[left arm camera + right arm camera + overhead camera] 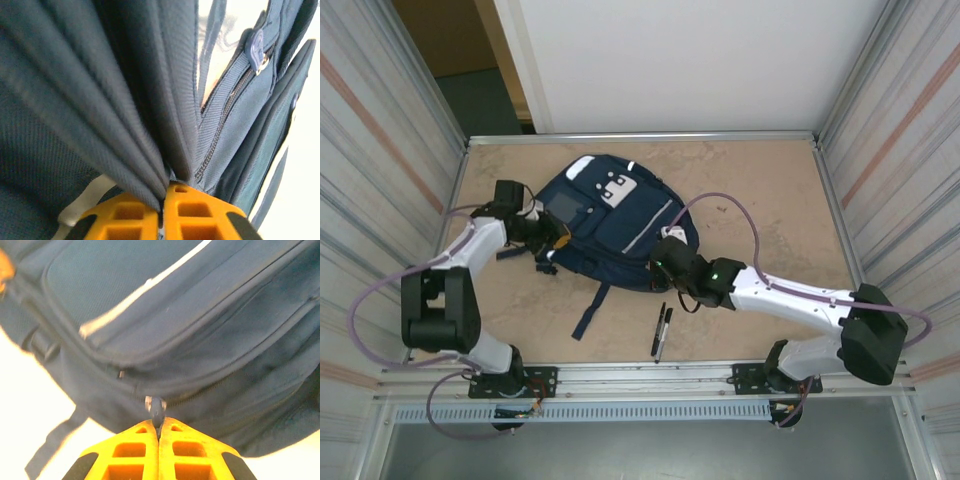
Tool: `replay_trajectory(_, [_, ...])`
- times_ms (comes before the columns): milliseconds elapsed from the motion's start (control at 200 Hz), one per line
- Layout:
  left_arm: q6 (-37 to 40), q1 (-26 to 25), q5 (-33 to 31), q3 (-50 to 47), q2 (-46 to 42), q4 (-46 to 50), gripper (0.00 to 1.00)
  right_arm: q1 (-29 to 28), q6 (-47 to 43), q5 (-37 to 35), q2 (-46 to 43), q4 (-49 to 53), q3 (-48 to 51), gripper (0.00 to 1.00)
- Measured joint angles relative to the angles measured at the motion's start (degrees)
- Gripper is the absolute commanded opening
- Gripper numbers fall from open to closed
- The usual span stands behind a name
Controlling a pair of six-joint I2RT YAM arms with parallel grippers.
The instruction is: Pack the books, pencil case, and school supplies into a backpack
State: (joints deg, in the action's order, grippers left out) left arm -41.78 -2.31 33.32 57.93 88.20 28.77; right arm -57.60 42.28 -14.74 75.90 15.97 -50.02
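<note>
The navy backpack [605,225] lies flat in the middle of the table, front patches up. My left gripper [555,243] is at its left edge, and its yellow fingers [125,215] pinch a fold of the backpack's fabric [125,125]. My right gripper [665,255] is at the bag's right side, shut on a dark zipper pull [157,412] of the backpack [175,315]. Two black pens [662,330] of the school supplies lie side by side on the table near the front edge. The books and the pencil case are out of view.
A dark strap [592,308] trails from the bag toward the front edge, left of the pens. Metal walls [380,150] close in the table on both sides, with a rail [640,375] along the front. A second zipper slider [256,46] sits on the bag's left part.
</note>
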Motion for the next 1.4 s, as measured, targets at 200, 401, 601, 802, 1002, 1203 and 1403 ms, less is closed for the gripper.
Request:
replay_trajectory(200, [-0.6, 1.1, -3.2, 2.3, 0.4, -0.8, 0.54, 0.4, -2.5, 5.0, 10.3, -2.8, -8.5, 0.00])
replay_trajectory(401, [-8.2, -0.2, -3.9, -12.2, -15.2, -2.5, 0.58, 0.5, -3.4, 7.6, 14.3, -5.4, -12.4, 0.00])
replay_trajectory(601, [-16.1, -10.6, -7.8, -18.4, -21.9, -4.6, 0.58, 1.8, -4.0, 10.6, 14.2, -3.5, -12.2, 0.09])
replay_trajectory(802, [-18.3, -15.1, -12.0, -17.3, -17.9, -8.4, 0.55, 3.1, -5.9, 13.2, 13.9, 2.0, -11.6, 0.21])
replay_trajectory(1002, [-19.0, -16.0, -14.6, -14.3, -11.8, -10.3, 0.48, 3.3, -5.6, 13.6, 13.3, 3.3, -9.7, 0.22])
replay_trajectory(1203, [-20.7, -17.0, -15.8, -13.4, -9.3, -12.6, 0.50, 3.2, -5.2, 13.4, 13.1, 3.0, -9.0, 0.27])
replay_trajectory(1403, [-23.1, -21.4, -18.9, -12.9, -8.2, -15.8, 0.56, 3.2, -4.9, 12.3, 12.5, 2.9, -8.3, 0.32])
